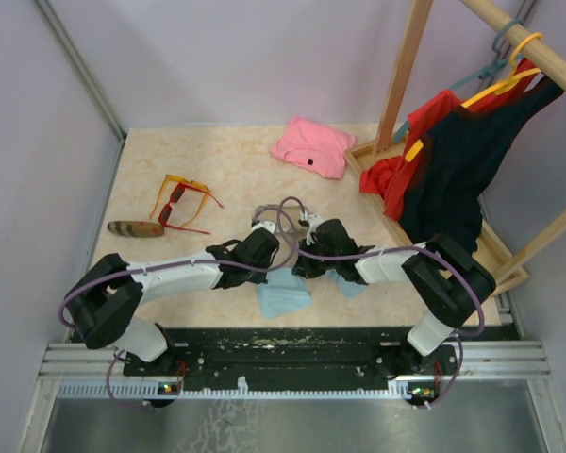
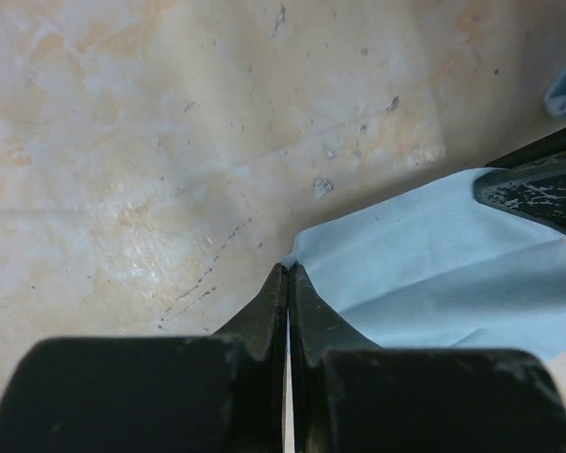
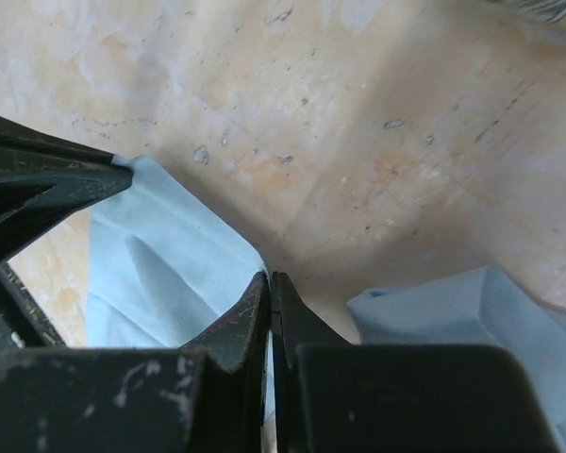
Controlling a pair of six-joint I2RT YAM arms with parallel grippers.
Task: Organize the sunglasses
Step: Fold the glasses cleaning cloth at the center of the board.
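In the top view the sunglasses [image 1: 176,202] lie at centre left, just above a brown case [image 1: 135,228]; the left wrist view shows the left gripper [image 2: 288,272] clenched on a light blue cloth [image 2: 434,274] corner; the right wrist view shows the right gripper [image 3: 269,279] pinching that cloth's edge.

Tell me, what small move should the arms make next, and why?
Probably raise both grippers slightly together. The left gripper and the right gripper each look shut on a corner of the same light blue cloth, which lies on the table, so a joint lift would free it for folding.
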